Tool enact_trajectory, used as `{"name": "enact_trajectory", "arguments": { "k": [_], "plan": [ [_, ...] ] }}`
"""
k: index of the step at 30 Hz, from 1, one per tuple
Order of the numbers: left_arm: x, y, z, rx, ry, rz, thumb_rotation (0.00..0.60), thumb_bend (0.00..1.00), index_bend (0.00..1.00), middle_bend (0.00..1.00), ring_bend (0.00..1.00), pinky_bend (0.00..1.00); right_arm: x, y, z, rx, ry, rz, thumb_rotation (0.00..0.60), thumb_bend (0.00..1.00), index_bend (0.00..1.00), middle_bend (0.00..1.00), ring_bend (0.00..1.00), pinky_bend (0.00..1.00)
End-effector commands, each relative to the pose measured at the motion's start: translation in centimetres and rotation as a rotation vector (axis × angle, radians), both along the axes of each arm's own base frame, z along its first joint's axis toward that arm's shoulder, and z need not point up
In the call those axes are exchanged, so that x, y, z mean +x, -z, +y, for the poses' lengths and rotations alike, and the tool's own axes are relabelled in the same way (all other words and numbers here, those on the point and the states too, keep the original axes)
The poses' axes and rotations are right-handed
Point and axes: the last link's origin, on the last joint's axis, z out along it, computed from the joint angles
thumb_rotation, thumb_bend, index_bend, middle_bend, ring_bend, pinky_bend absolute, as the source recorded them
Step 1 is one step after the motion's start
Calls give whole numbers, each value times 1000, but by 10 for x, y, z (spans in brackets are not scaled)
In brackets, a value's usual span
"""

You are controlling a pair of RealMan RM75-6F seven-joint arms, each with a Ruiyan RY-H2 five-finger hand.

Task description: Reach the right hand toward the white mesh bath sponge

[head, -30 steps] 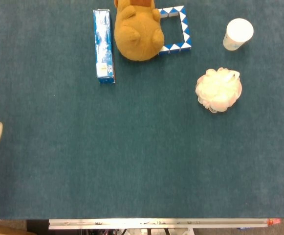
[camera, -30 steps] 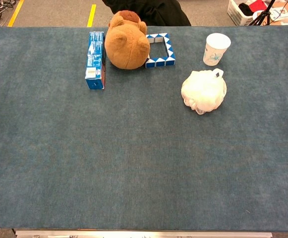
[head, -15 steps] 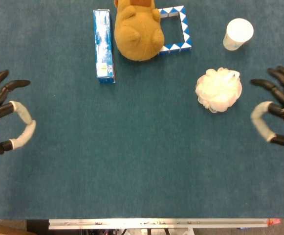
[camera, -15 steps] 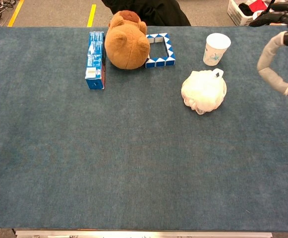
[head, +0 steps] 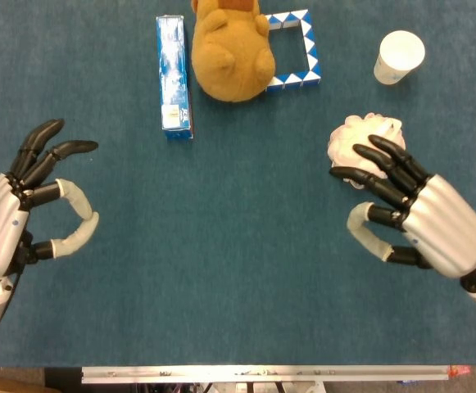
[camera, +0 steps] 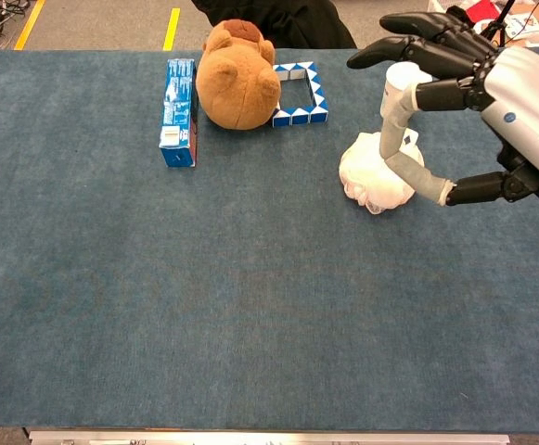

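A white mesh sponge (head: 367, 141) lies on the blue table (head: 238, 278), toward the far right, just near of a paper cup (head: 399, 56). It looks like a puff of gathered netting: very light, soft and squashy, likely to compress and spring back, and not fragile. A loose wrap around the round body from above should hold it; a small loop on its far side seems too fine for these fingers.

The right hand (head: 414, 213) hovers over the sponge's near right edge, fingers spread and empty, dark fingertips (head: 367, 150) overlapping the mesh. Whether they touch it cannot be told. The left hand (head: 29, 205) hangs at the near left, fingers apart, holding nothing.

Half a second ago the right hand sat at the right edge, well apart from the sponge; it has since moved left over it. The left hand has come further into view. The sponge has not shifted.
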Motion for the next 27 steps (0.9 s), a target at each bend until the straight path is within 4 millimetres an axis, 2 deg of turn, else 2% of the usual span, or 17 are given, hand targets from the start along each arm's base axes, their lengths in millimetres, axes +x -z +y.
{"name": "enact_trajectory", "arguments": {
  "k": [1, 11, 27],
  "plan": [
    [2, 5, -2, -9, 20, -20, 600, 396, 764, 209, 37, 57, 4, 2, 2, 3, -14, 1, 600, 418, 637, 214, 0, 11],
    [17, 16, -7, -60, 85, -39, 600, 396, 765, 207, 37, 57, 9, 8, 5, 20, -31, 8, 600, 418, 637, 214, 0, 11],
    [31, 29, -2, -96, 117, -45, 600, 396, 765, 207, 37, 57, 1, 6, 5, 19, -10, 9, 600, 418, 637, 214, 0, 11]
  ]
}}
